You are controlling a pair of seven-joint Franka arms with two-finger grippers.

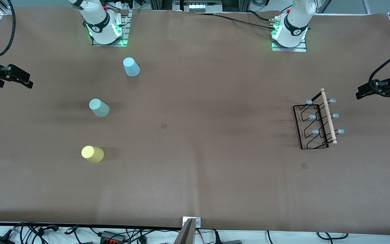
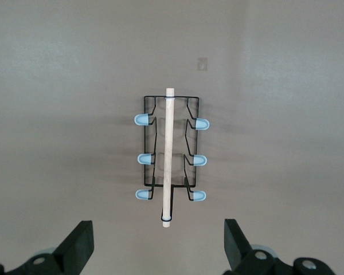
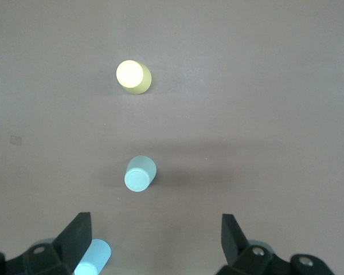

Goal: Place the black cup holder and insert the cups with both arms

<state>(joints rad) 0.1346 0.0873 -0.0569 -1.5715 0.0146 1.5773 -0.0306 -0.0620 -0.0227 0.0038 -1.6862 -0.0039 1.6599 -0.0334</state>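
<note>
The black cup holder [image 1: 329, 117] stands on the table toward the left arm's end, wooden rod on top and light-blue-tipped pegs out to both sides. It also shows in the left wrist view [image 2: 168, 154]. My left gripper [image 1: 360, 94] is open and empty, high over the table's end beside the holder [image 2: 159, 243]. Three cups stand mouth down toward the right arm's end: light blue [image 1: 131, 66], sage green [image 1: 99, 107] and yellow [image 1: 92, 154]. My right gripper [image 1: 28, 83] is open and empty, high over that end [image 3: 156, 238]. The right wrist view shows the yellow [image 3: 133, 77], green [image 3: 140, 173] and blue [image 3: 93, 258] cups.
A brown cover spans the table, with small dark squares at its middle [image 1: 164, 125] and nearer the camera than the holder [image 1: 303, 165]. Cables and a camera mount [image 1: 190, 227] lie along the near edge. The two arm bases [image 1: 105, 27] [image 1: 289, 32] stand at the back.
</note>
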